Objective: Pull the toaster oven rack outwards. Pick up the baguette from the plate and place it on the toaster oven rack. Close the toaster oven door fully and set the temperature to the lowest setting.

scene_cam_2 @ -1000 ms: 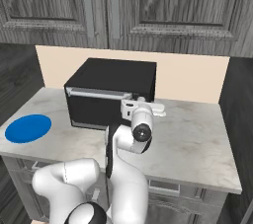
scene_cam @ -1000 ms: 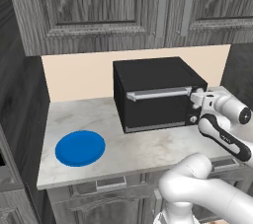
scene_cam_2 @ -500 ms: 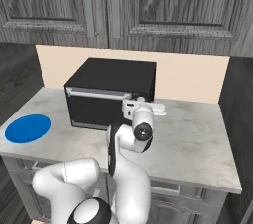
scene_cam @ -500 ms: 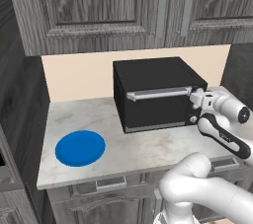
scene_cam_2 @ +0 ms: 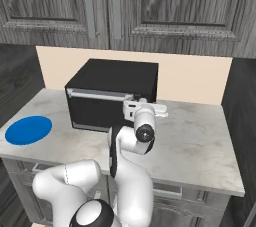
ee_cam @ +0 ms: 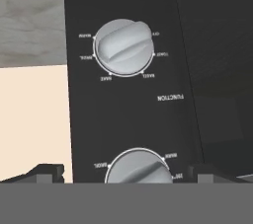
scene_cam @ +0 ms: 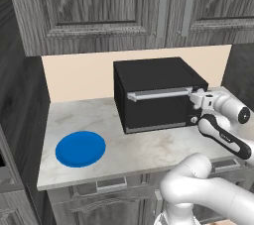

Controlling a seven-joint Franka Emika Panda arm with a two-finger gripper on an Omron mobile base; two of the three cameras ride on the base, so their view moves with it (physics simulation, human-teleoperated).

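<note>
You had reached last step: toaster oven [scene_cam: 156,95] on worktop [scene_cam: 124,147], door [scene_cam: 156,107] shut. Fingers [ee_cam: 126,172] spread wide, empty, straddling top knob [ee_cam: 140,168]. Next: close on it, turn to lowest.

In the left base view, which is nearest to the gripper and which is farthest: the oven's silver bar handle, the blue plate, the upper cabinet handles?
From the gripper, at the toaster oven's knob side:
1. Silver bar handle, just to its left on the closed door.
2. Upper cabinet handles, above it.
3. Plate, far left on the counter.
</note>
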